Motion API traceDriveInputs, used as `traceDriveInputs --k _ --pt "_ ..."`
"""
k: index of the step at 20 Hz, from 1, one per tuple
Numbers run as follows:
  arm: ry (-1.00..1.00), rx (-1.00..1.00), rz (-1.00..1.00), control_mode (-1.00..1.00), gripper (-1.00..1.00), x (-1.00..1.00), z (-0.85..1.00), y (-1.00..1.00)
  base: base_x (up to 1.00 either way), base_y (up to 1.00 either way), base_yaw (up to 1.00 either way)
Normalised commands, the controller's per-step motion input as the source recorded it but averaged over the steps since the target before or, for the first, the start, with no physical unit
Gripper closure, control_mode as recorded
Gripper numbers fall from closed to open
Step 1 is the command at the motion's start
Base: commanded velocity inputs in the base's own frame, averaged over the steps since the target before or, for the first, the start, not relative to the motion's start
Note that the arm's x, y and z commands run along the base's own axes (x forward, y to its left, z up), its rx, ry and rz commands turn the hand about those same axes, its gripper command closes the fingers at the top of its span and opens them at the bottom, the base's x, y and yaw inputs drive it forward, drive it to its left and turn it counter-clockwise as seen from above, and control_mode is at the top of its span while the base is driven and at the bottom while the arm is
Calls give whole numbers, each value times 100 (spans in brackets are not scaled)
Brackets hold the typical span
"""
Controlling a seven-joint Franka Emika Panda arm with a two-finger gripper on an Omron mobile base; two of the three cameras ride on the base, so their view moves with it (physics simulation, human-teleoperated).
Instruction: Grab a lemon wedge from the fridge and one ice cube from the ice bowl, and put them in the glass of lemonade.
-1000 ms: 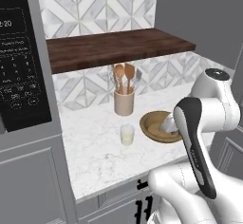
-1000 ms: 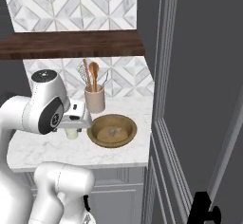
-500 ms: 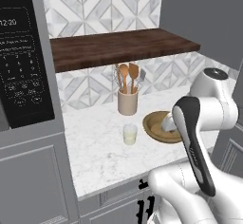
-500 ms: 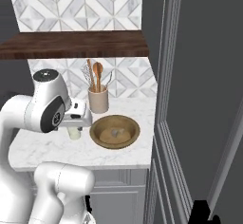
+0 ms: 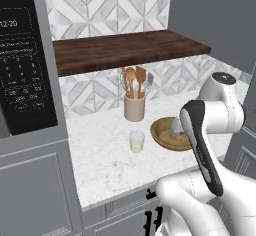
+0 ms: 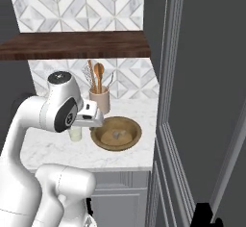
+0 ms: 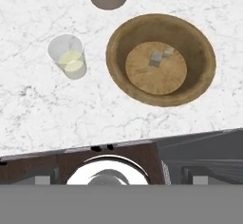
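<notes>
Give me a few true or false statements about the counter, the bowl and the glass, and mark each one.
1. The ice bowl holds small pale cubes. True.
2. The glass of lemonade stands inside the bowl. False: it stands on the marble counter beside the bowl, apart from it.
3. The crock of wooden spoons stands behind the glass, toward the tiled wall. True.
4. The glass is filled to the brim. False: the pale yellow liquid sits low in it.
5. A lemon wedge lies on the counter by the bowl. False: no wedge is visible on the counter.
</notes>
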Motion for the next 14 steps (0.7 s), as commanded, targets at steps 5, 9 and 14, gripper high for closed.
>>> traceDriveInputs --k 5,9,14 --pt "0 0 -13 -100 -100 33 -40 -34 0 0 0" --pt "0 0 -18 -100 -100 11 -29 -14 0 0 0" --pt "0 5 -22 -100 -100 12 -20 0 0 0 0"
